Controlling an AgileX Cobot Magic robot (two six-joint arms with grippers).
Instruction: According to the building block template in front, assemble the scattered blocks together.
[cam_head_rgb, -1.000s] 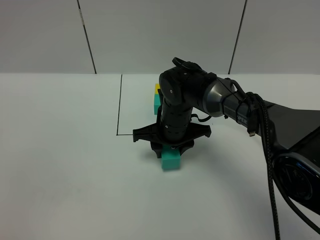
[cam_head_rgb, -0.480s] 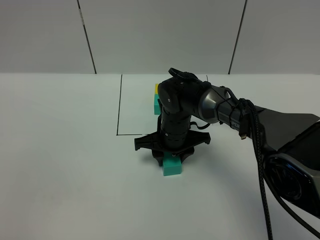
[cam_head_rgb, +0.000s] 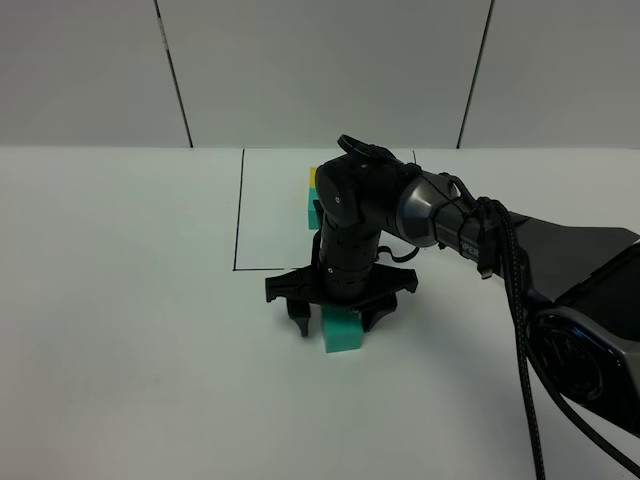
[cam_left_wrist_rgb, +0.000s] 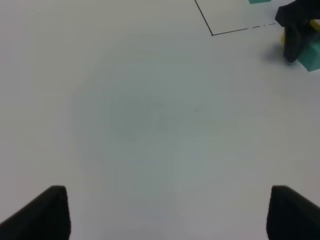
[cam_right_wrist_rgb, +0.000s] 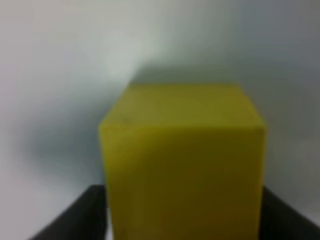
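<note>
The building block template, a yellow cube (cam_head_rgb: 313, 176) and a teal cube (cam_head_rgb: 312, 209) in a row, lies inside the black-line rectangle (cam_head_rgb: 240, 212), partly behind my right arm. Just in front of the rectangle sits the scattered teal cube (cam_head_rgb: 342, 334). My right gripper (cam_head_rgb: 336, 320) stands over the spot right behind it, fingers partly open and still opening. The scattered yellow cube (cam_right_wrist_rgb: 182, 165) fills the right wrist view between the two fingers, resting on the table; the high view hides it under the gripper. My left gripper (cam_left_wrist_rgb: 162, 215) is open over bare table with nothing in it.
The white table (cam_head_rgb: 120, 300) runs wide to the left and front. My right arm's dark links and cables (cam_head_rgb: 520, 290) cross the right side of the high view. A white panelled wall (cam_head_rgb: 320, 70) stands behind.
The right gripper came down a little toward the table, then its fingers spread apart and let go of the yellow cube. The left gripper has not moved.
</note>
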